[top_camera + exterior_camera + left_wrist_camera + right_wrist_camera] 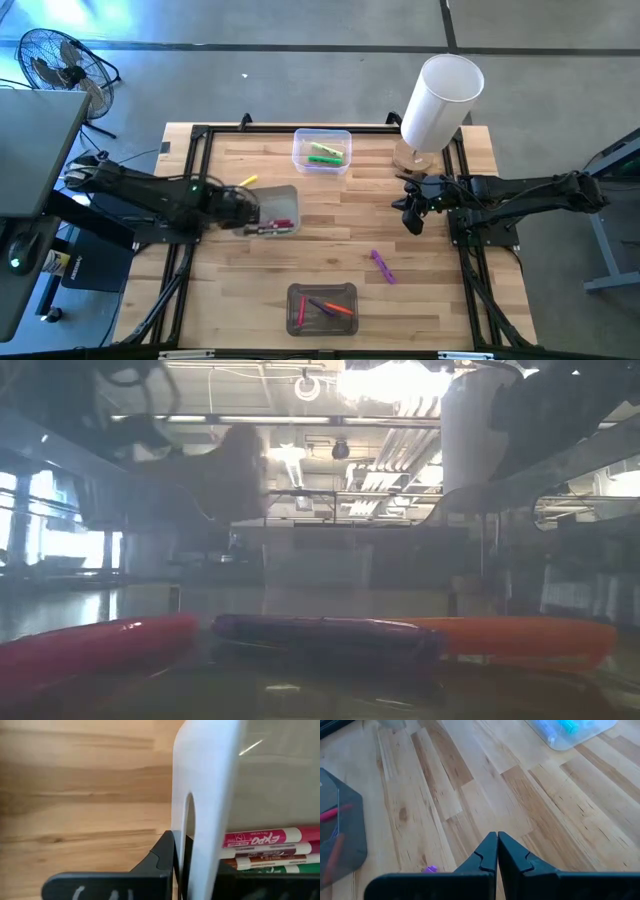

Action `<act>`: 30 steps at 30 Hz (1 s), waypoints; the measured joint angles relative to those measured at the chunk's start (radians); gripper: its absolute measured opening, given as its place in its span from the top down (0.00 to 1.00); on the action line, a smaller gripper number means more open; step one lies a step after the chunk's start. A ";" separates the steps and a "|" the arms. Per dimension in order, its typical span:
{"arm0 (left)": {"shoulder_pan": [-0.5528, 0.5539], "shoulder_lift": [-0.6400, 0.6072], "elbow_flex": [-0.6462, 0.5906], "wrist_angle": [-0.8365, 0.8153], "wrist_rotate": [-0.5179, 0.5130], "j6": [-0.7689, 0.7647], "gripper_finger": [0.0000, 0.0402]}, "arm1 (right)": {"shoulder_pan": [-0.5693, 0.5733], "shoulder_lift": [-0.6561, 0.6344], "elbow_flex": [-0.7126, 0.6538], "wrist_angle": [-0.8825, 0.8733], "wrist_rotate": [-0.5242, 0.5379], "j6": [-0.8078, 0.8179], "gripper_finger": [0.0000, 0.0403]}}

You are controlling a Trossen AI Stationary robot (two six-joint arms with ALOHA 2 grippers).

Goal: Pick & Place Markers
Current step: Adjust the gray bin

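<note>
My left gripper (pixel 250 212) is shut on a clear plastic bin (pixel 277 210) at the table's left middle. Inside that bin lie several markers, among them a pink one (pixel 260 839), white-bodied ones and a green one (pixel 295 868). A yellow marker (pixel 247 181) lies just beyond the gripper. A purple marker (pixel 382 266) lies loose on the wood at the near right. My right gripper (pixel 412 215) hangs shut over the table's right side and holds nothing. My left gripper pinches the bin's side wall (pixel 200 827), on the bin's left side. One finger (pixel 162 855) stands outside the wall and the other is hidden behind it inside the bin. The fingers come steeply from above. The bin's bottom is clear of the table.
A second clear bin (pixel 322 150) with green markers stands at the far middle. A third bin (pixel 322 308) at the near edge holds red, purple and orange markers (pixel 320 632). A big white cylinder (pixel 437 100) stands at the far right. Bare wood lies between the bins.
</note>
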 joint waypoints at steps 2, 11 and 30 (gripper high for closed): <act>0.046 0.052 0.046 0.001 0.018 0.056 1.00 | 0.000 0.000 0.000 0.000 0.000 0.000 1.00; 0.185 0.384 0.330 0.003 0.048 0.271 1.00 | 0.000 0.000 0.000 -0.002 0.000 -0.032 1.00; 0.238 0.722 0.470 0.121 0.141 0.420 1.00 | 0.000 0.000 -0.001 -0.008 -0.003 -0.090 1.00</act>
